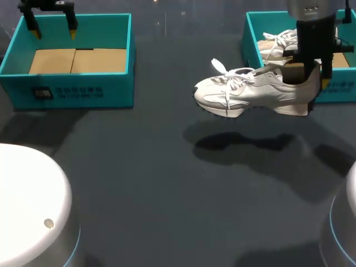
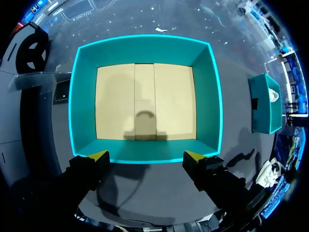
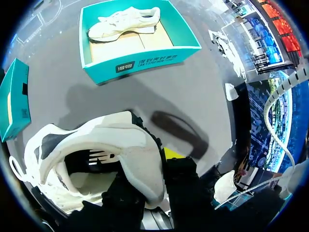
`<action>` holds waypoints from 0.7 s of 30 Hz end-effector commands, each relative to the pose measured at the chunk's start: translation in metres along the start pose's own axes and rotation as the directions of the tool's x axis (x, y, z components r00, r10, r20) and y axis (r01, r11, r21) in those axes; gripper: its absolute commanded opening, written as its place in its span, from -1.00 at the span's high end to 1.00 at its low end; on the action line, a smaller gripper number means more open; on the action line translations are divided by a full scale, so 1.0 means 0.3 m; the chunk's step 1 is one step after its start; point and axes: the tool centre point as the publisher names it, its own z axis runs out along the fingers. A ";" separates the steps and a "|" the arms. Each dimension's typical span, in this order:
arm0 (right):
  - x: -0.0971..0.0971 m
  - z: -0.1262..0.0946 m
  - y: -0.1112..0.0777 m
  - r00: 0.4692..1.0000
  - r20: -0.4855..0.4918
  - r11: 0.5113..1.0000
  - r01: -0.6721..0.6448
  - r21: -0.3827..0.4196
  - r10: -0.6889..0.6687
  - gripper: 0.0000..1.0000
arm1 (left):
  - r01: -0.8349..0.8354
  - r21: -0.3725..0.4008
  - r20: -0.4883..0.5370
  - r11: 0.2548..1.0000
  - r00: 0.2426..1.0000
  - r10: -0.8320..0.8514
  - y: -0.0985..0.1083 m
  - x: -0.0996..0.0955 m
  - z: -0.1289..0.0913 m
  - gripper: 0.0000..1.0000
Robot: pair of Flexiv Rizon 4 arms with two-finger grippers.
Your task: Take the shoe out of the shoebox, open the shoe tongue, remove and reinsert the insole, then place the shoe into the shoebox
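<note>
The dark tabletop (image 1: 139, 183) carries two teal shoeboxes, one at the far left and one at the far right, well apart. The left shoebox (image 1: 72, 92) (image 2: 145, 48) shows only its tan cardboard floor. The right shoebox (image 1: 248, 33) (image 3: 145, 63) holds a second white shoe (image 1: 278, 41) (image 3: 123, 21), sitting sole down on the cardboard floor.

The white shoe (image 1: 250, 92) (image 3: 111, 140) of the task is out of the box. It hangs in the air just left of the right shoebox, sole down and roughly level, with its toe pointing left and its heel toward the box. Its laces stick up loosely over the tongue, and its shadow (image 1: 239, 142) falls on the tabletop below and nearer.

The right gripper (image 1: 311, 75) (image 3: 149, 169) comes down from above onto the heel end of that shoe. Its fingers pinch the heel wall: in the right wrist view one dark finger sits inside the shoe opening and the yellow-tipped one presses on the outside of the heel.

The left gripper (image 1: 54, 30) (image 2: 146, 157) hangs over the left shoebox. Its fingers are spread wide with nothing between them, and it touches neither the box walls nor the floor.
</note>
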 end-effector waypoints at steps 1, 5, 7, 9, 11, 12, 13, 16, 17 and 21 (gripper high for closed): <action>-0.004 -0.001 -0.001 1.000 -0.004 1.000 0.001 -0.001 -0.001 1.00 | 0.000 -0.001 0.000 1.000 1.000 0.000 0.000 0.000 -0.002 -1.00; -0.004 -0.001 -0.001 1.000 -0.004 1.000 0.001 -0.001 -0.001 1.00 | 0.000 -0.001 0.000 1.000 1.000 0.000 0.000 0.000 -0.002 -1.00; -0.004 -0.001 -0.001 1.000 -0.004 1.000 0.001 -0.001 -0.001 1.00 | 0.000 -0.001 0.000 1.000 1.000 0.000 0.000 0.000 -0.002 -1.00; -0.001 0.013 -0.031 1.000 -0.007 1.000 -0.016 -0.016 0.016 1.00 | 0.000 -0.001 0.000 1.000 1.000 0.000 0.000 0.000 -0.002 -1.00; 0.010 0.025 -0.055 1.000 0.008 0.999 -0.023 -0.027 0.023 1.00 | 0.000 -0.001 0.000 1.000 1.000 0.000 0.000 0.000 -0.002 -1.00; 0.017 0.032 -0.068 1.000 -0.006 0.999 -0.021 -0.038 0.021 1.00 | 0.000 -0.001 0.000 1.000 1.000 0.000 0.000 0.000 -0.002 -1.00; 0.027 0.040 -0.080 1.000 -0.004 0.999 -0.022 -0.043 0.022 1.00 | 0.000 -0.001 0.000 1.000 1.000 0.000 0.000 0.000 -0.002 -1.00; 0.068 0.066 -0.108 1.000 0.006 0.998 -0.013 -0.054 0.013 1.00 | 0.000 -0.001 0.000 1.000 1.000 0.000 0.000 0.000 -0.002 -1.00; 0.082 0.071 -0.114 1.000 0.007 0.998 -0.011 -0.056 0.012 1.00 | 0.000 -0.001 0.000 1.000 1.000 0.000 0.000 0.000 -0.002 -1.00; 0.143 0.088 -0.131 0.999 0.033 0.998 0.030 -0.064 -0.028 1.00 | 0.000 -0.001 0.000 1.000 1.000 0.000 0.000 0.000 -0.002 -1.00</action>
